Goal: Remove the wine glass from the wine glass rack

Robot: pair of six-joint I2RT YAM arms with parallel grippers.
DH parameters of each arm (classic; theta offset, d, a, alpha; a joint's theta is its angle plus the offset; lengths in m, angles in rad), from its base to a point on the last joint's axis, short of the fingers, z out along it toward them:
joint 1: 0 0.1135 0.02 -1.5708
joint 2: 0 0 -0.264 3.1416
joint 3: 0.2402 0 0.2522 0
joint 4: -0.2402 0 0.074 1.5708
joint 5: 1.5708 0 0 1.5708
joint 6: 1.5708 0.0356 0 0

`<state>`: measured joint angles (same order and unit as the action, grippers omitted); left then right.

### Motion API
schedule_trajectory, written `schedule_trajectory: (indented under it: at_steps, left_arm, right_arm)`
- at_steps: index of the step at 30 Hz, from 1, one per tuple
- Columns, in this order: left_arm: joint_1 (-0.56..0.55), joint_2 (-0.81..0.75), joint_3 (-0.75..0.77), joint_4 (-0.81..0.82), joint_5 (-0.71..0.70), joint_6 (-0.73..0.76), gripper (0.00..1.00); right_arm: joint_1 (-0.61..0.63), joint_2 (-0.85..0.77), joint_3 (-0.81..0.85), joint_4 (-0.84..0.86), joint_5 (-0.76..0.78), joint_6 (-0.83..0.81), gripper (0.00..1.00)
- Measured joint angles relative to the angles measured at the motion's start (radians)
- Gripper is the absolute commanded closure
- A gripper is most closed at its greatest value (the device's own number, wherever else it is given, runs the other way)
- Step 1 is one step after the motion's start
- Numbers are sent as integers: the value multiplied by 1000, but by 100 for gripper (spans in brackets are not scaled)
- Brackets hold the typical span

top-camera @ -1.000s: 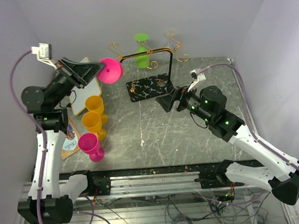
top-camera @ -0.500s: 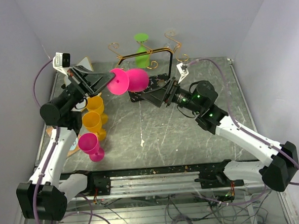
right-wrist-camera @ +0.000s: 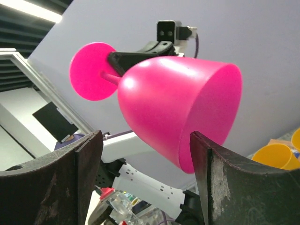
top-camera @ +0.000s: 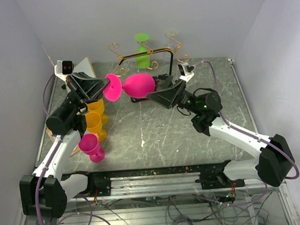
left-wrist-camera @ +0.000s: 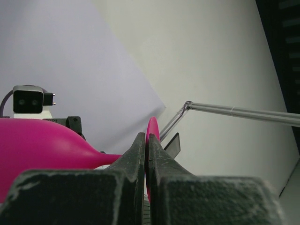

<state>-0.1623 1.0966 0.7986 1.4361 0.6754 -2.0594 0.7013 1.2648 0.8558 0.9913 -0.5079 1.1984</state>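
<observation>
Pinching the foot, the left claw (top-camera: 106, 87) holds the pink wine glass (top-camera: 138, 85) sideways, just near of the wine glass rack (top-camera: 171, 62); the right claw (right-wrist-camera: 145, 133) stands apart at its bowl. Probably light, slippery plastic.

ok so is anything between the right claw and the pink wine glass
Nothing visible does. The right claw is open, and in its wrist view the bowl of the pink wine glass lies straight ahead with only air between them. The left claw is shut on the foot, at the glass's other end.
</observation>
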Motion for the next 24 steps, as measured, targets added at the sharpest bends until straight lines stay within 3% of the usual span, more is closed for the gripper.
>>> schedule_trajectory:
  at_steps: [5,12,14,16,18,22,24]
  left_arm:
    - [-27,-5,-29,13,-24,-11,93]
    - [-67,45,-47,42,-89,-53,91]
    - [-76,67,-47,42,-100,-65,84]
    - [-85,78,-47,42,-101,-64,71]
    - [-90,76,-48,42,-95,-41,52]
    - [-89,25,-77,2,-72,78,28]
    - [-89,-23,-96,-69,-63,166,22]
  right_arm:
    - [0,-9,-17,80,-11,15,42]
    - [-4,-21,-59,267,-29,70,74]
    - [-5,-20,-63,318,-37,97,89]
    - [-5,-19,-63,357,-46,117,100]
    - [-5,-19,-63,382,-55,130,100]
    - [-5,-90,-90,363,-36,103,100]
    - [-2,-133,-100,318,-8,78,100]
